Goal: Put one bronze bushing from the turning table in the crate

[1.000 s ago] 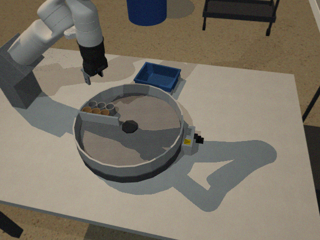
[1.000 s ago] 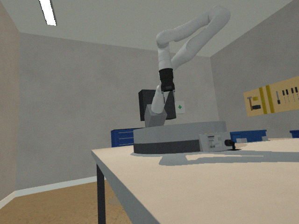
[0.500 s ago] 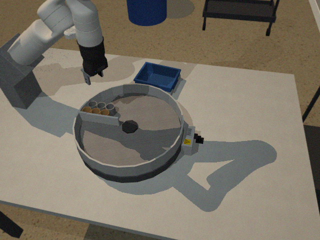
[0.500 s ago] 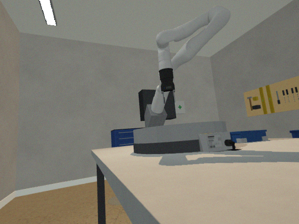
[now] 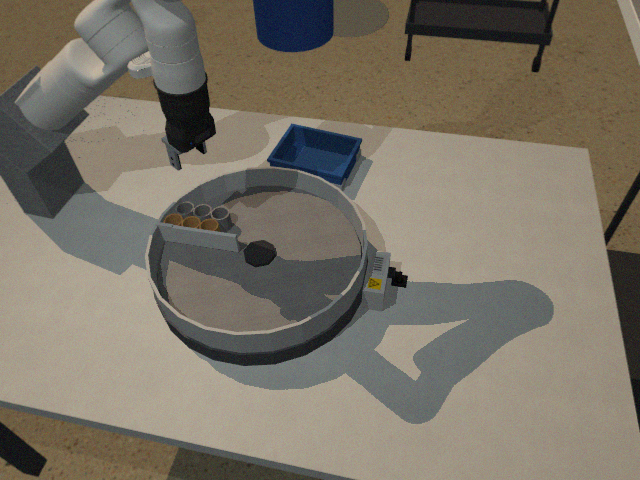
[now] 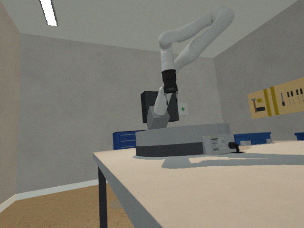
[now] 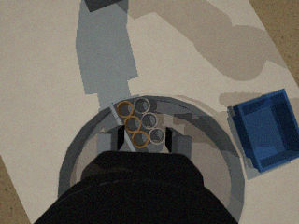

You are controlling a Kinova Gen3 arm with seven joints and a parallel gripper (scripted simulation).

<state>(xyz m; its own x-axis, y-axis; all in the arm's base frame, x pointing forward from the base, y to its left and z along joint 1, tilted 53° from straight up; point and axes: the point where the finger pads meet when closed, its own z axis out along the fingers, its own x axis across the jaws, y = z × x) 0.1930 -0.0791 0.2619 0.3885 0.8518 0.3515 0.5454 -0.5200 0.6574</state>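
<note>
The round grey turning table (image 5: pixel 258 263) stands in the middle of the white table. Three bronze bushings (image 5: pixel 191 222) and three grey bushings (image 5: pixel 202 210) stand packed against a grey guide bar (image 5: pixel 199 237) at its far left rim. In the wrist view the bronze bushings (image 7: pixel 132 123) lie left of the grey bushings (image 7: pixel 149 120). My gripper (image 5: pixel 187 153) is open and empty, well above the bushings. In the wrist view its fingers straddle the nearest bushings from above. The blue crate (image 5: pixel 315 152) stands empty behind the turning table, but to its right in the wrist view (image 7: pixel 267 128).
A black hub (image 5: pixel 259 253) sits at the turning table's centre. A grey motor box (image 5: pixel 381 279) with a yellow label sticks out on its right side. The arm's grey base block (image 5: pixel 31 165) stands at the table's left edge.
</note>
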